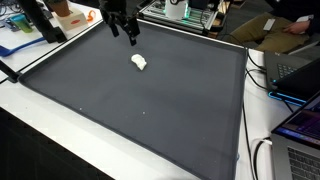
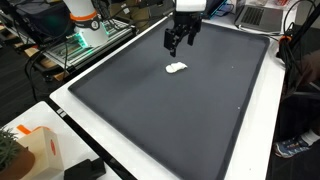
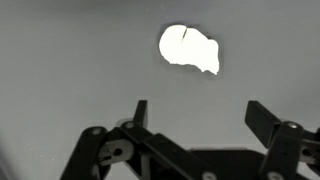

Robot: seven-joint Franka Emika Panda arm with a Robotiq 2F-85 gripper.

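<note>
The gripper [image 1: 131, 38] is held above the dark mat [image 1: 150, 110], its jaws spread wide with nothing between them. In the wrist view the two black fingers [image 3: 140, 110] stand well apart over bare mat surface [image 3: 60, 60].

The small white lump [image 1: 139, 62] lies on the mat, in the half nearer the robot and well inside the mat's edges. In both exterior views the gripper [image 2: 180, 45] hangs over the mat slightly nearer that edge than the lump [image 2: 176, 68], and no contact is seen. In the wrist view the lump [image 3: 188, 47] lies beyond the fingertips, not between them.

By this showing, little is judged to be done. The gripper [image 3: 197, 110] has been brought near the lump, but nothing has been touched, enclosed or lifted.

The mat [image 2: 170, 120] is a flat, matte, dark grey rectangle with a thin darker border. The lump is rounded and irregular, with one ragged corner. It looks soft, perhaps crumpled paper or cloth, but its texture is washed out by glare. The fingers are rigid black bars on jointed linkages.
</note>
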